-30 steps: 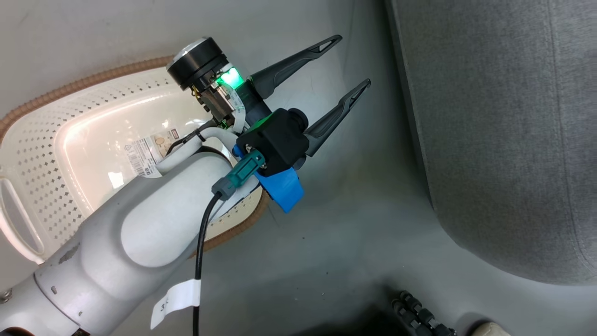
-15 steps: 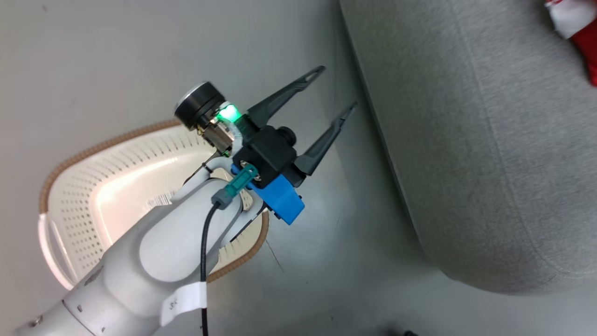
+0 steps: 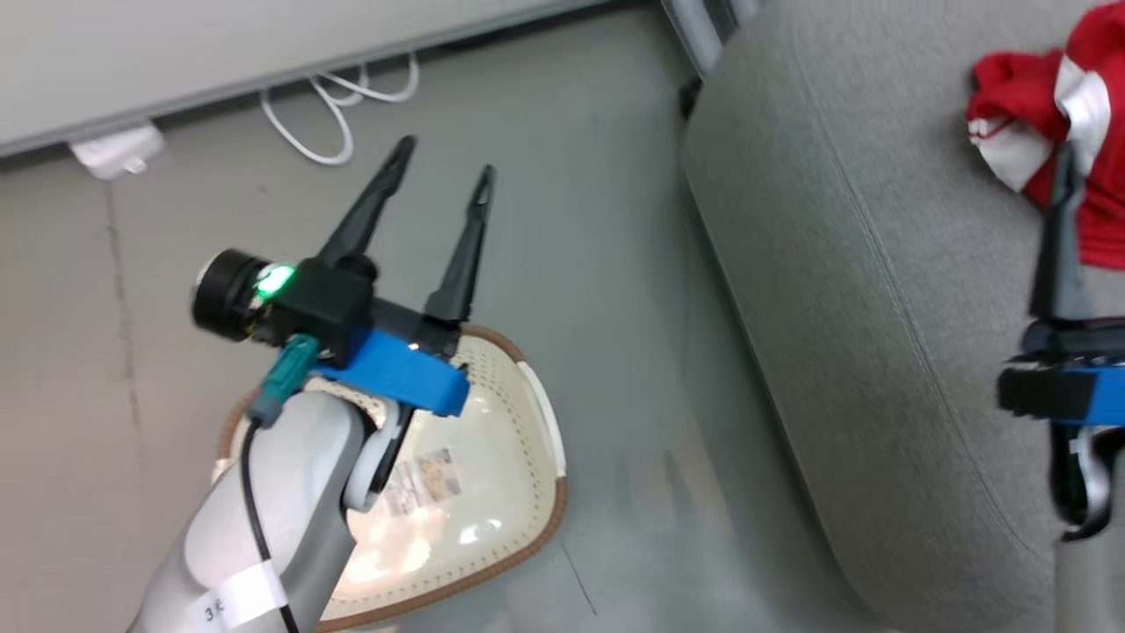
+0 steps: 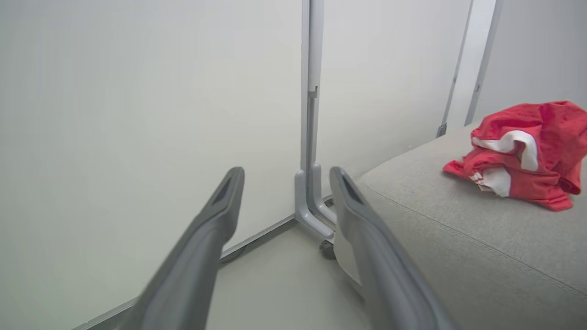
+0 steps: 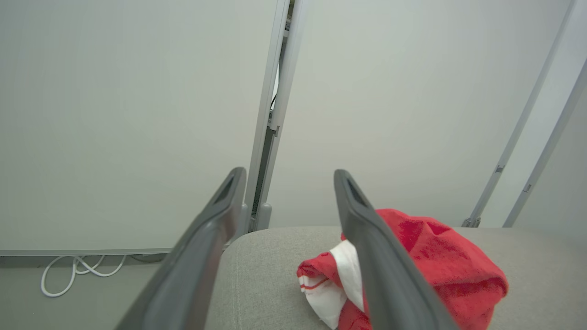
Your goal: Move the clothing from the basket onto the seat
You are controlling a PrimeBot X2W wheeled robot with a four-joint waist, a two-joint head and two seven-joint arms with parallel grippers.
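The clothing (image 3: 1024, 88) lies in a crumpled red heap with white trim on the light grey seat (image 3: 835, 281), at the head view's upper right. On the floor left of the seat stands the cream basket (image 3: 545, 527). Its visible inside shows just a paper label, and my left forearm covers part of it. My left gripper (image 3: 446, 158) hangs open above the basket's far end, holding nothing. My right gripper (image 5: 286, 176) is open too, over the seat just short of the clothing (image 5: 435, 261). The left wrist view has the clothing (image 4: 527, 151) off to the right.
A white cable (image 3: 334, 123) and a white adapter (image 3: 114, 149) lie on the grey floor along the pale wall. A grey metal post foot (image 4: 312, 201) stands at the seat's far corner. Bare floor separates the basket from the seat.
The head camera has swung, bringing the wall, the clothing and my right gripper into the picture. My left gripper now points toward the wall rather than the seat, still open.
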